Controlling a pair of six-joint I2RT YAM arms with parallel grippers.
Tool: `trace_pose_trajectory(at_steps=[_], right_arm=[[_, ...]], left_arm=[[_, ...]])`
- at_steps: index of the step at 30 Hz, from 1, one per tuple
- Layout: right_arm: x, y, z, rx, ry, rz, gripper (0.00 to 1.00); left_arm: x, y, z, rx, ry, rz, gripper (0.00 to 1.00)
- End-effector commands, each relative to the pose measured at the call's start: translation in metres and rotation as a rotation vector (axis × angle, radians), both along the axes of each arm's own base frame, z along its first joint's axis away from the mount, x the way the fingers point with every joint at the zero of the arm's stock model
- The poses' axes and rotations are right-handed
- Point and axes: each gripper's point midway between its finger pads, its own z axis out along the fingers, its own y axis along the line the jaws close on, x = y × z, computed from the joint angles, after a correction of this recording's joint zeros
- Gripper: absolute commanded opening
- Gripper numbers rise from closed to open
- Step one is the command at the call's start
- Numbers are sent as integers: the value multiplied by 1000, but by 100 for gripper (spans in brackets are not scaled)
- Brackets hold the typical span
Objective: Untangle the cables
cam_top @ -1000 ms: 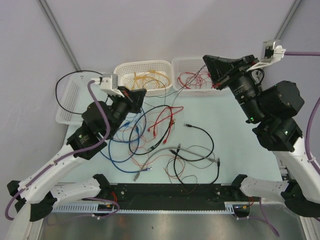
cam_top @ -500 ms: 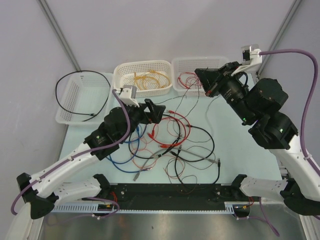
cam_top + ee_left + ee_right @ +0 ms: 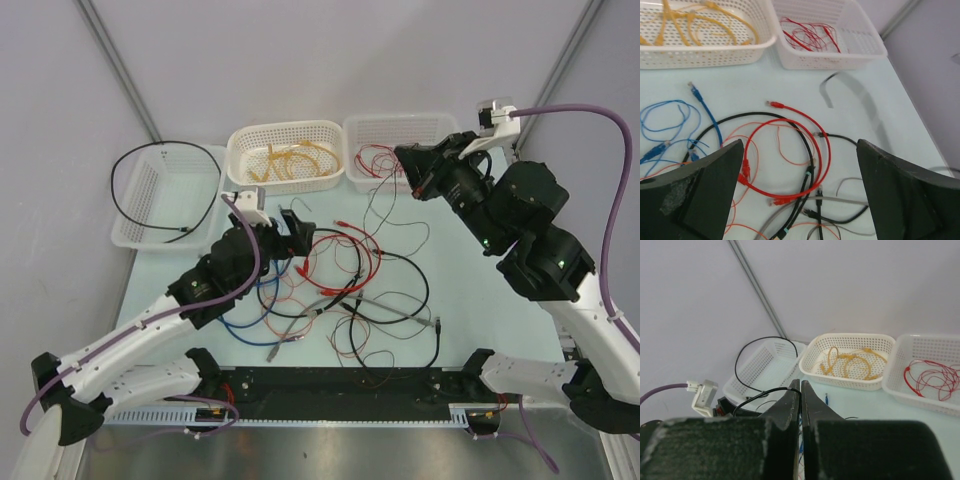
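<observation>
The jaws of the left gripper point(image 3: 797, 150) stand spread wide, holding nothing, above the cables point(image 3: 330, 288) tangled on the tabletop point(image 3: 790, 85). A red cable point(image 3: 828, 150) loops just below the gap between them. The jaws of the right gripper point(image 3: 800, 386) are pressed together, pinching a thin dark cable point(image 3: 760, 393) at their tips, and it trails off to their left. Beyond them sit white baskets point(image 3: 850, 380).
</observation>
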Motion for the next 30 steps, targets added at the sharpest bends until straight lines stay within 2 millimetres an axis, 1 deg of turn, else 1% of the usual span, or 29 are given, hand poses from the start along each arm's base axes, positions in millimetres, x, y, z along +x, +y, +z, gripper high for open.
trace_pose_trajectory(at_steps=[1, 2, 3, 4, 5, 6, 7, 8, 9, 10, 11, 15, 16, 19, 20, 21, 22, 23, 24, 25, 26, 27, 28, 30], right_arm=[[12, -17, -28, -74, 43, -93, 0], [15, -19, -37, -87, 63, -103, 0], [18, -21, -44, -94, 77, -116, 0], [28, -27, -59, -115, 109, -148, 0], [33, -31, -70, -128, 137, -162, 0], [47, -40, -88, -151, 178, -197, 0], [51, -45, -99, -158, 214, -209, 0], [56, -49, -106, -143, 246, -218, 0], [56, -46, -111, -134, 264, -185, 0], [58, -48, -114, -126, 267, -186, 0], [56, -46, -113, -116, 265, -169, 0], [48, -36, -103, -69, 246, -103, 0], [45, -35, -98, -52, 240, -88, 0], [36, -28, -94, -7, 255, -34, 0], [31, -24, -92, 4, 260, -6, 0], [29, -22, -92, 12, 266, 7, 0], [28, -22, -92, 24, 280, 7, 0], [22, -18, -92, 27, 285, 42, 0], [20, -17, -91, 31, 289, 50, 0], [17, -17, -91, 36, 295, 56, 0], [13, -16, -89, 38, 292, 69, 0], [11, -15, -89, 40, 291, 72, 0], [8, -15, -88, 41, 291, 76, 0], [2, -12, -88, 38, 290, 86, 0]], left_arm=[[-20, -14, 35, -103, -112, -158, 100], [-24, -19, 42, -123, -130, -197, 100], [-34, -26, 49, -144, -150, -263, 100], [-39, -32, 60, -173, -182, -309, 100], [-44, -36, 66, -187, -199, -351, 100], [-56, -45, 76, -208, -227, -432, 100], [-60, -48, 81, -217, -236, -463, 100], [-63, -50, 86, -234, -245, -481, 99], [-71, -54, 91, -246, -255, -529, 99], [-74, -54, 93, -252, -263, -543, 100], [-76, -54, 97, -261, -283, -552, 100], [-78, -61, 93, -247, -284, -589, 100], [-80, -70, 86, -232, -262, -629, 100], [-83, -83, 84, -226, -249, -682, 100], [-81, -89, 79, -203, -246, -681, 100], [-86, -96, 80, -191, -256, -699, 100], [-84, -98, 80, -173, -271, -674, 100], [-83, -102, 81, -138, -313, -672, 100], [-92, -108, 81, -128, -334, -693, 99], [-93, -109, 90, -140, -387, -685, 100], [-96, -111, 95, -137, -426, -691, 100], [-101, -114, 90, -142, -439, -709, 100], [-104, -113, 105, -184, -494, -707, 100], [-108, -116, 106, -203, -516, -723, 100]])
